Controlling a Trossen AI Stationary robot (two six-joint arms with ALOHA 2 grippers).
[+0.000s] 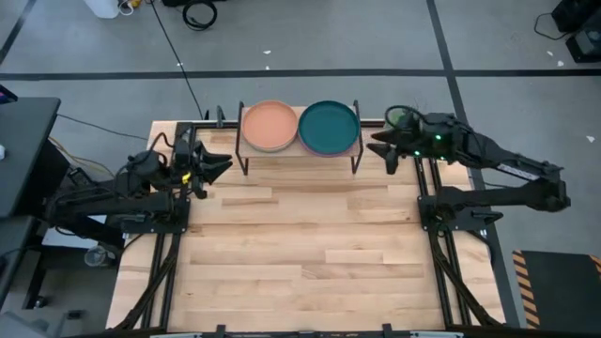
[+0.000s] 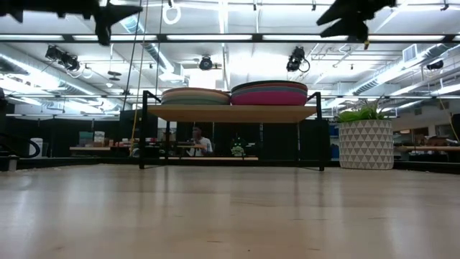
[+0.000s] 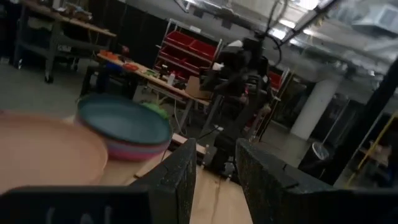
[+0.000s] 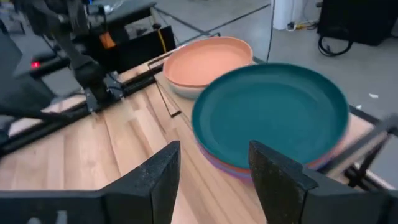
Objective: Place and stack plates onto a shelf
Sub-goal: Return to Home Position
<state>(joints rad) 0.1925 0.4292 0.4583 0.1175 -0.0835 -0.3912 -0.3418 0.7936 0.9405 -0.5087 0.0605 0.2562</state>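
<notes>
Two stacks of plates rest on the shelf [image 1: 300, 150] at the table's far edge. The left stack [image 1: 269, 126] is topped by an orange plate [image 4: 208, 61], the right stack [image 1: 329, 127] by a dark teal plate [image 4: 273, 115] with magenta and other plates under it [image 2: 269, 94]. My left gripper [image 1: 223, 163] hovers mostly closed to the left of the shelf, pointing at it. My right gripper [image 1: 380, 150] hovers open to the right of the shelf, above table height. Both hold nothing.
The slatted wooden table [image 1: 300, 253] stretches toward the near edge in front of the shelf. Black metal legs [image 2: 320, 137] carry the shelf top. A white patterned planter with a green plant [image 2: 365, 140] and a seated person [image 2: 198, 140] show in the room beyond.
</notes>
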